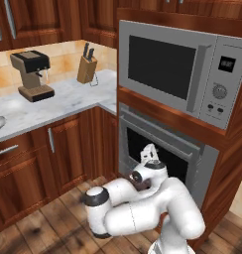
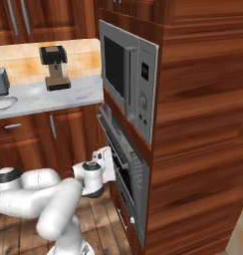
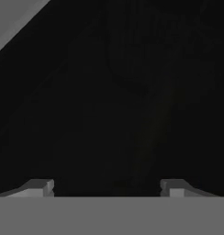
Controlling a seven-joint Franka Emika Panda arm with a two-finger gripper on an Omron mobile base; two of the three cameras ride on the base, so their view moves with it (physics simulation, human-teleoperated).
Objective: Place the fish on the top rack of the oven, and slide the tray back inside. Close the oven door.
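Note:
The oven (image 1: 165, 149) sits in the wooden column under the microwave, also seen edge-on as the oven (image 2: 127, 174). Its oven door (image 2: 119, 167), grey steel with black glass, looks upright against the frame. My gripper (image 1: 150, 153) is right at the dark front of the oven, wrist bent toward it, and appears as the gripper (image 2: 108, 162) beside the door's edge. In the hand view the gripper (image 3: 106, 186) is open, its fingertips (image 3: 40, 187) wide apart with nothing between them, facing a black surface. The fish, the top rack and the tray are hidden.
A grey microwave (image 1: 180, 72) sits directly above the oven. The marble counter (image 1: 58, 106) to the left carries a coffee machine (image 1: 32, 74) and a knife block (image 1: 87, 67). Wooden cabinets (image 1: 53, 154) run below it. The floor is wood.

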